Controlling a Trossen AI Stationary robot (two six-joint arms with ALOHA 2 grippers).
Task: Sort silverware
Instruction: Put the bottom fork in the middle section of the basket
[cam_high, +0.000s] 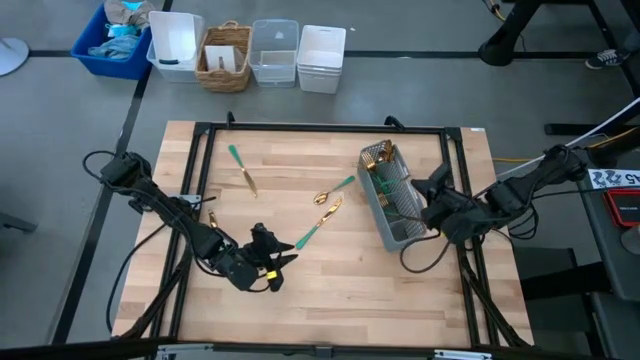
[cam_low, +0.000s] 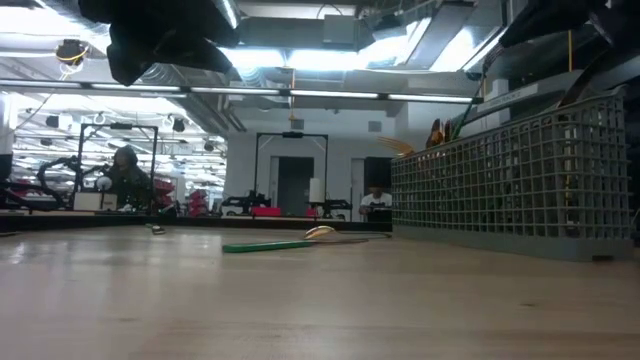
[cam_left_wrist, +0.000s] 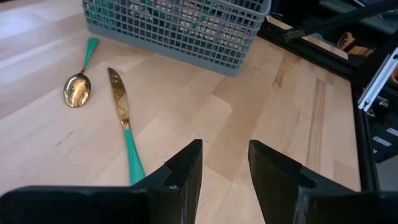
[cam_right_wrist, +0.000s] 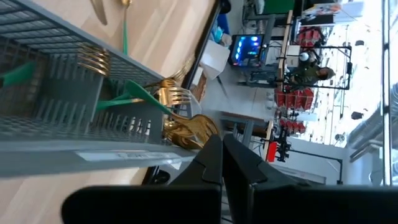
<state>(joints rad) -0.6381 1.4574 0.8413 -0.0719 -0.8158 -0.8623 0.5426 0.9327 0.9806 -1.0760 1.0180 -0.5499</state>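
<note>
- Light is bright and even over the bench (cam_high: 330, 280), coming from ceiling strips seen in the low view.
- Shadows are soft and short under the arms.
- Gold spoon (cam_left_wrist: 78, 92) and knife (cam_left_wrist: 119, 102) heads glint.
- Low view: near bench surface blurred, caddy (cam_low: 520, 180) soft.
- Right wrist view: windows blown out.

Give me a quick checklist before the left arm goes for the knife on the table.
1. Left gripper open and empty: ok.
2. Knife lying flat on bare wood, just ahead of the left gripper: ok.
3. Spoon apart from the knife, not touching: ok.
4. Right gripper shut, empty, moving beside the caddy: ok.
5. Free room in the caddy for another piece: ok.
</note>
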